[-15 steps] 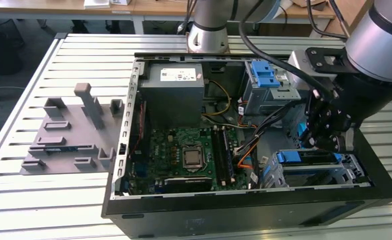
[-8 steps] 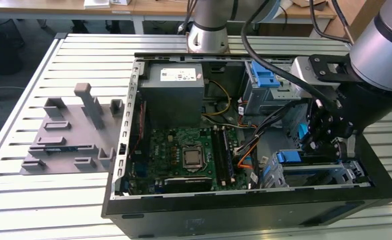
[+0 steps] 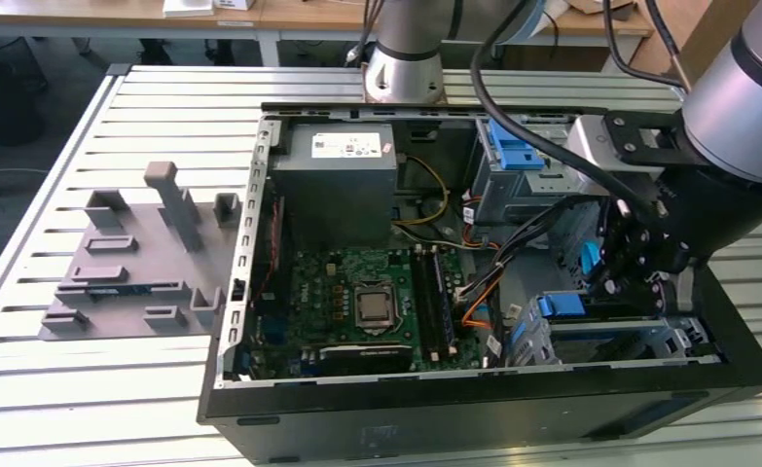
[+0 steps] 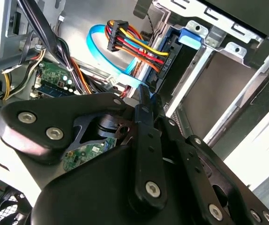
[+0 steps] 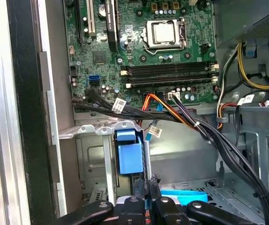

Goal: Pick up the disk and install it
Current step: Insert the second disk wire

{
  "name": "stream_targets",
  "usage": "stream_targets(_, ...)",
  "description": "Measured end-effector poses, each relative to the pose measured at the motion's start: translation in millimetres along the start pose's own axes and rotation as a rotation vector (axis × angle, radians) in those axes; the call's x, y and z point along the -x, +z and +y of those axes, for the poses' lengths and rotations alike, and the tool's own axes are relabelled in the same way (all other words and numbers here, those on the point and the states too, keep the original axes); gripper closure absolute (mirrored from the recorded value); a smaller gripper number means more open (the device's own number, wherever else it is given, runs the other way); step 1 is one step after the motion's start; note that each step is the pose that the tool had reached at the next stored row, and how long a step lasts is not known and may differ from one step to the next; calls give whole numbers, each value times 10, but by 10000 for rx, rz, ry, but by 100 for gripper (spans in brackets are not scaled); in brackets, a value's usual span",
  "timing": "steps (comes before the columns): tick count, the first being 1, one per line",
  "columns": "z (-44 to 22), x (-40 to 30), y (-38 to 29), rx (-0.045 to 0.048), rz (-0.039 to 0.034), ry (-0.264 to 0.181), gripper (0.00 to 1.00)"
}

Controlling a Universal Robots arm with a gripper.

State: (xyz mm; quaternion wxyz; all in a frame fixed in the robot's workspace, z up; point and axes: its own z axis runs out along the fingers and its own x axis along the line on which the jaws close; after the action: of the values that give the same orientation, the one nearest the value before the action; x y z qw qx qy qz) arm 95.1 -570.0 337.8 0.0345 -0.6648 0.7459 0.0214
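The disk sits slid into the drive cage at the case's front corner. Its blue plastic rail and tab (image 5: 130, 157) (image 4: 190, 37) (image 3: 560, 305) show, and its metal face is hidden by the cage. My gripper (image 5: 147, 194) (image 4: 144, 96) hangs inside the case just beside that cage. Its black fingers (image 4: 146, 140) are pressed together, with a thin blue strip at their tips. Whether the fingers pinch that strip I cannot tell. In the exterior view the gripper (image 3: 610, 282) is low in the case on the exterior view's right.
Bundles of black, orange and yellow cables (image 5: 186, 119) and a blue flat cable (image 4: 107, 70) cross close to the fingers. The motherboard (image 3: 361, 302) and grey power-supply box (image 3: 342, 180) fill about half of the case. A grey slotted fixture plate (image 3: 134, 263) lies on the slatted table.
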Motion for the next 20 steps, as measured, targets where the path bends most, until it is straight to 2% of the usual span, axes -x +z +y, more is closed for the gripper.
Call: stream_targets(20, -51, -18, 52, 0, -2, 0, 84)
